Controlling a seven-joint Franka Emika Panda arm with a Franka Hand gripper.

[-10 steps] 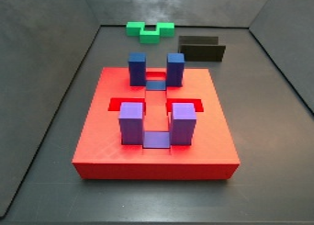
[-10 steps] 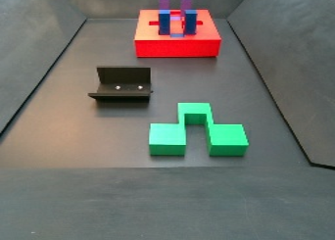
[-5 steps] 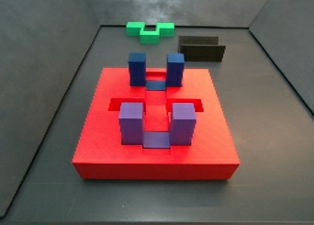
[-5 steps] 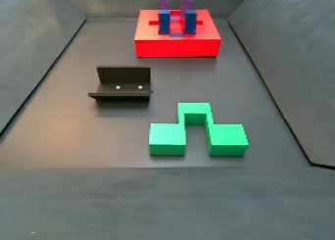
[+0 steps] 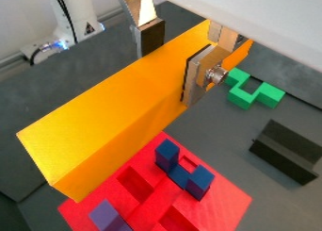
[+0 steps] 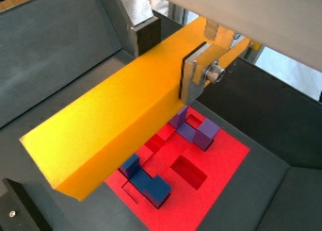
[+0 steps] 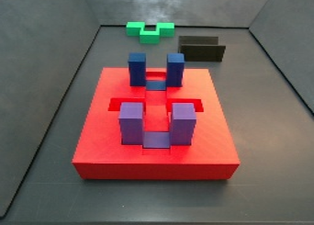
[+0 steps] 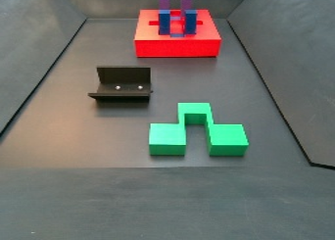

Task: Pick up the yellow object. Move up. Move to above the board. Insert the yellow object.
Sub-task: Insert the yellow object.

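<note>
You had a dark grey floor [image 8: 53,117] carrying 3 things: the board [image 7: 156,146], the fixture [image 8: 121,85] and a green notched block [image 8: 197,131]. The gripper [image 5: 174,57] hung above it, clamped on the yellow object [image 5: 120,112].

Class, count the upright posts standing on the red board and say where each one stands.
4: two blue posts at the board's far end, two purple posts at its near end. None seems hidden.
</note>
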